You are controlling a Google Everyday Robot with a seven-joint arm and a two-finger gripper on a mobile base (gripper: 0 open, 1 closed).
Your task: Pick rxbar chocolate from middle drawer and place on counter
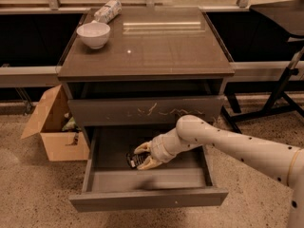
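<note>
Grasp step: inside the open drawer (147,199), the gripper (141,156) has its jaws clamped on the chocolate bar (132,159); next, it needs lifting clear onto the bench (156,49).

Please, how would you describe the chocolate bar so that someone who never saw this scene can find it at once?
Below the glossy counter, one drawer stands pulled open. The bar is held above its floor, left of centre, at the gripper of the white arm. It is small, flat and black with white lettering, unlike the pale bowl and packet up on the counter.
</note>
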